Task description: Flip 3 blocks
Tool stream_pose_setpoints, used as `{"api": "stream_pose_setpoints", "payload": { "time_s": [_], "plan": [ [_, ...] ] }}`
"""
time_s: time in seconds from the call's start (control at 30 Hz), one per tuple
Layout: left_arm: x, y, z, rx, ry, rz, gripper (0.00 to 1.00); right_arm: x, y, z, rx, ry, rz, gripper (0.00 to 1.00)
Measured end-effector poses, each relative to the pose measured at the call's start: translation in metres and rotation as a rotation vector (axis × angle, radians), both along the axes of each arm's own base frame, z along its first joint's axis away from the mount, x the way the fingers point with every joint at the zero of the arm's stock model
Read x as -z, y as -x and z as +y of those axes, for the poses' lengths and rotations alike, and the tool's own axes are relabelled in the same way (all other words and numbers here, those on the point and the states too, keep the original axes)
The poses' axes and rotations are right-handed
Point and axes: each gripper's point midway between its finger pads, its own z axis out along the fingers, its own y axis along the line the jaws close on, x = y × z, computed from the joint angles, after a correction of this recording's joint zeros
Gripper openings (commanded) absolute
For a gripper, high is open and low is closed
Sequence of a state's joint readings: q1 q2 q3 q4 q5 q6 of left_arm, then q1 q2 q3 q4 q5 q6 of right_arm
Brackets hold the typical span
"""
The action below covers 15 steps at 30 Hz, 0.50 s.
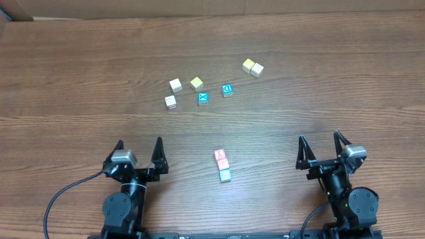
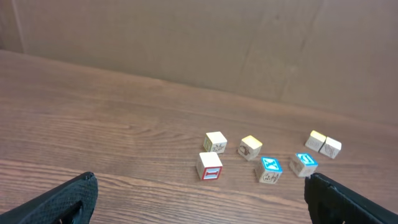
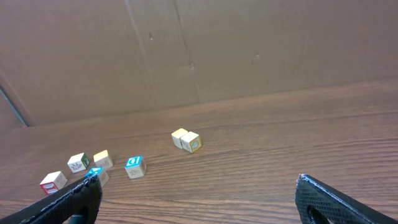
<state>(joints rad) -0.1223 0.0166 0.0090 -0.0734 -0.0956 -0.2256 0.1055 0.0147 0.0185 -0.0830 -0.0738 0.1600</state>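
Brown wood-grain table [image 1: 80,66] carries three blocks in a short touching row: a red block [image 1: 220,155], a second red block [image 1: 222,164] just nearer the robot, and a teal block [image 1: 225,175] at the near end. The row lies between the grippers, right of the left gripper [image 1: 139,147] and left of the right gripper [image 1: 321,143], apart from both. Both grippers stand wide, holding nothing. Farther ahead of them sit a blue X cube [image 1: 203,98], a blue D cube [image 1: 227,89], a yellow cube [image 1: 196,83], a white cube [image 1: 175,84], a red-marked white cube [image 1: 170,101] and a touching pale pair [image 1: 250,66].
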Motion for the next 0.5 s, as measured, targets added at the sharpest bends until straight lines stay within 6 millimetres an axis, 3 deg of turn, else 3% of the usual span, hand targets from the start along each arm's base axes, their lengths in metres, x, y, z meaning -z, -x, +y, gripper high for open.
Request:
{"api": "stream_pose_setpoints", "payload": {
  "time_s": [0.5],
  "plan": [
    [0.0002,0.0001,-0.0018,0.012,-0.019,0.000,1.00,-0.0001,0.0000,0.0001,0.000,0.000,0.000,1.00]
  ]
}}
